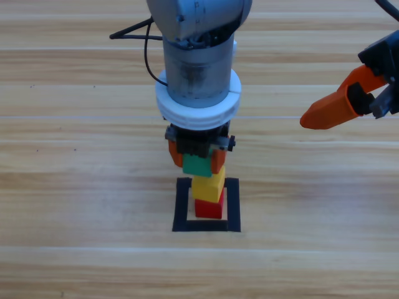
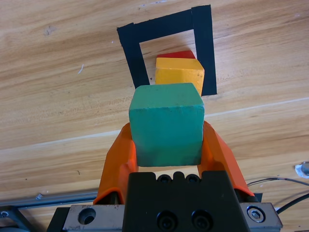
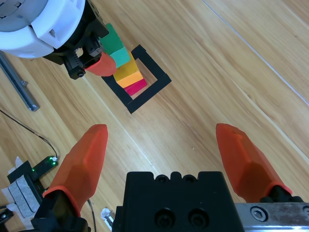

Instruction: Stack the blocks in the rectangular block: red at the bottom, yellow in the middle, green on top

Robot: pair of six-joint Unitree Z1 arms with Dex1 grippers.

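Green cube (image 2: 166, 123) sits clamped between the two orange jaws of my left gripper (image 2: 166, 145), one jaw pressed to each side face. From the high camera that gripper (image 1: 198, 163) hangs over the middle of the table, arm coming straight down from the top edge, and the green cube (image 1: 197, 164) is right at the top of the stack. I cannot tell from any view whether its underside is already resting on the yellow cube (image 1: 208, 185) or sits just above it; in the right wrist view the two look to be touching or nearly so.

The yellow cube sits on the red cube (image 1: 209, 208), slightly skewed against it, and the red cube stands on the wood inside the rectangular block (image 1: 181, 205), the black tape frame. In my left wrist view the red cube (image 2: 178, 54) shows only as a sliver behind the yellow cube (image 2: 178, 75), both within the frame (image 2: 130, 53), close to its right strip.

My right gripper (image 3: 164, 152) waits well off to the right side of the table (image 1: 75, 187), jaws spread wide apart and holding nothing; in the high view it (image 1: 330, 112) shows at the right edge
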